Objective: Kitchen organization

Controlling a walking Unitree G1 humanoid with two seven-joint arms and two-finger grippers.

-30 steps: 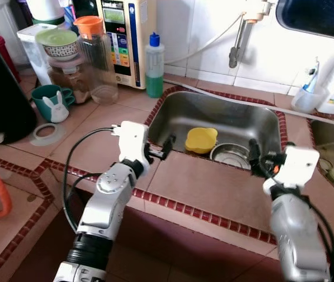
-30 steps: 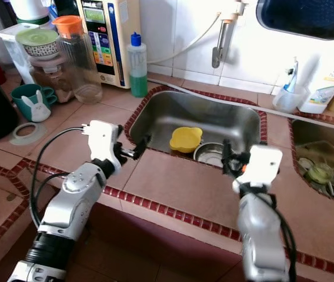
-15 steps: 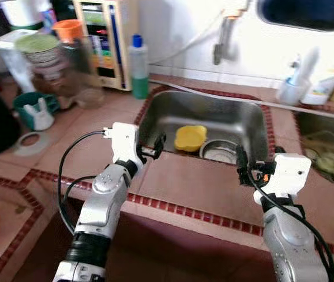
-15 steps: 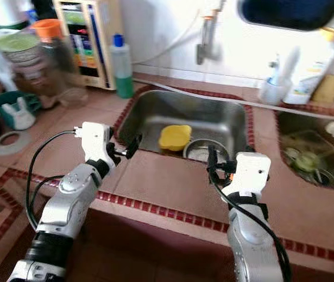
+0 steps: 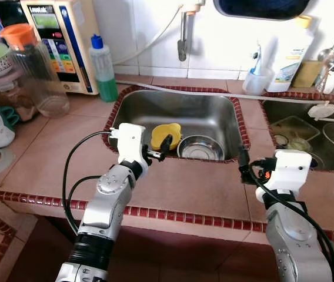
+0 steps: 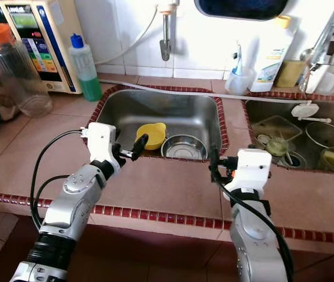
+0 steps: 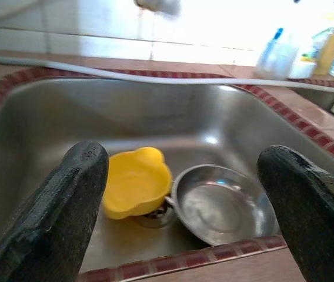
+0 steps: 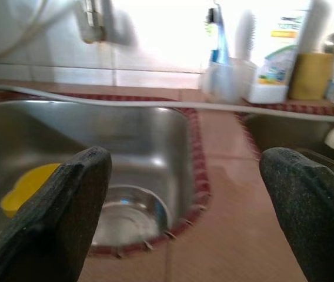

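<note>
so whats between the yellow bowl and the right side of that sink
A steel bowl sits there, right beside the yellow bowl in the sink; the left eye view shows it.

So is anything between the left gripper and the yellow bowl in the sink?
Nothing visible. The left gripper hangs open over the sink's near rim, and the yellow bowl lies just beyond, beside the steel bowl.

A green soap bottle (image 5: 103,69) stands beside a white, probably water-filtering, appliance (image 5: 56,42) on the tabletop (image 5: 49,147).
</note>
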